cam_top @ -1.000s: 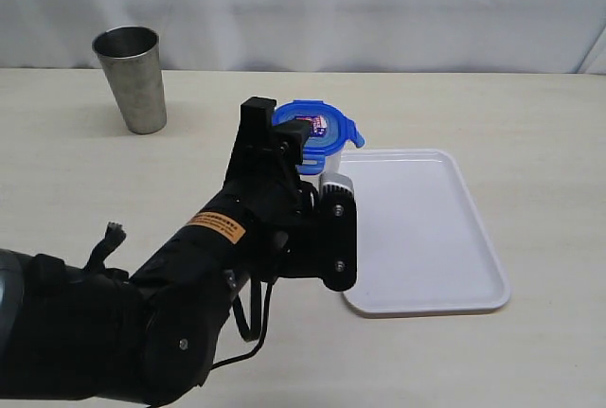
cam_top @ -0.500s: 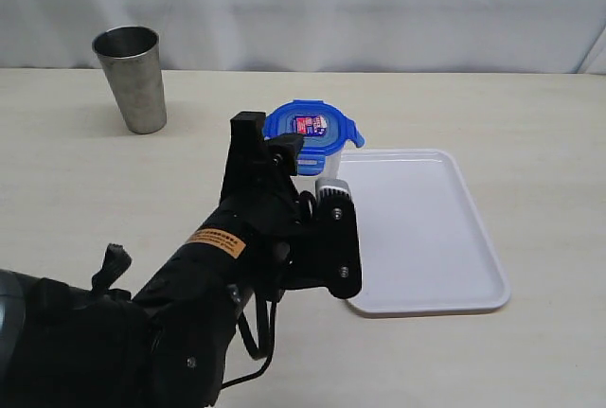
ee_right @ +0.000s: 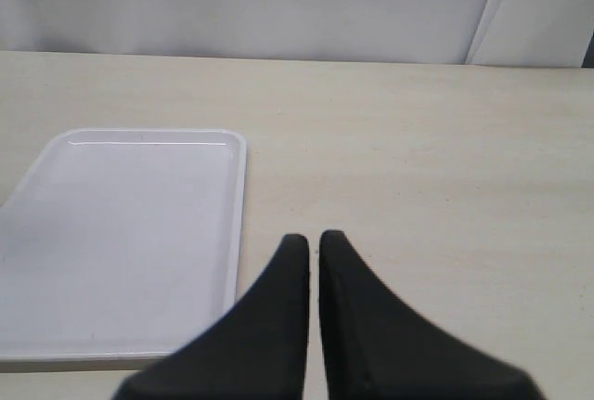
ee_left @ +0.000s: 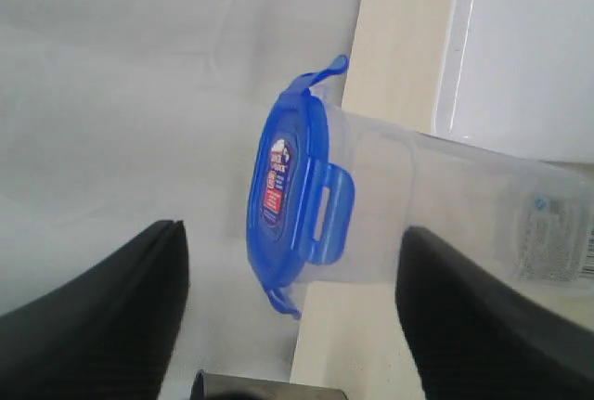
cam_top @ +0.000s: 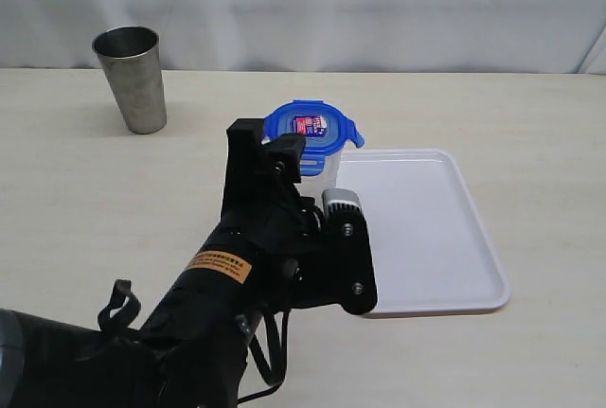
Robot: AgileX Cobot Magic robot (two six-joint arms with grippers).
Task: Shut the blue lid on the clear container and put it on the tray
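On the pale beige desk (cam_top: 95, 200) before a white curtain (cam_top: 379, 10), the tall clear plastic container (cam_top: 327, 164), blue rounded-square lid (cam_top: 311, 126) on top, stood just beside the flat white tray (cam_top: 426, 228). The left tool (cam_top: 267, 143) was part open, short of it, gripping nothing; the right tool (ee_right: 313, 242) was pinched together, empty.

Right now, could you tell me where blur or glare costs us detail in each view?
Exterior view: even soft light, sharp throughout. Left wrist view: the blue lid is fairly crisp, the left gripper's fingers are dark blurred masses, the tray washes out near white. Right wrist view: sharp tray; the right gripper's fingers are featureless black.
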